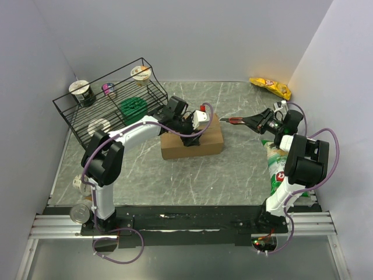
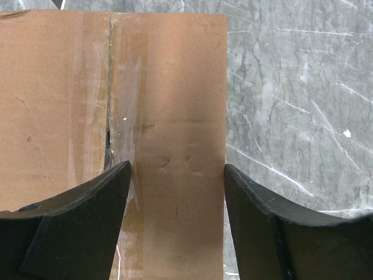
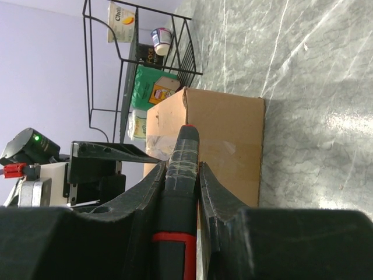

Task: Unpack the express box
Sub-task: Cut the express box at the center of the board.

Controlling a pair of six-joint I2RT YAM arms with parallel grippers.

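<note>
The express box (image 1: 211, 140) is a brown carton lying flat on the marble table, flaps closed. Its taped centre seam (image 2: 109, 87) shows a short dark slit. My left gripper (image 1: 194, 126) hovers over the box top, open, and its jaws straddle the right flap (image 2: 175, 105) of the box without holding it (image 2: 178, 169). My right gripper (image 1: 263, 121) is to the right of the box, shut on a black-and-red cutter (image 1: 235, 120). In the right wrist view the cutter (image 3: 183, 149) points at the end face of the box (image 3: 230, 140), apart from it, between my jaws (image 3: 182, 166).
A black wire rack (image 1: 111, 108) with cups and a green item stands at the back left. A yellow snack bag (image 1: 271, 87) lies at the back right. A green-and-white packet (image 1: 274, 166) lies beside the right arm. A can (image 1: 78, 213) sits by the left base.
</note>
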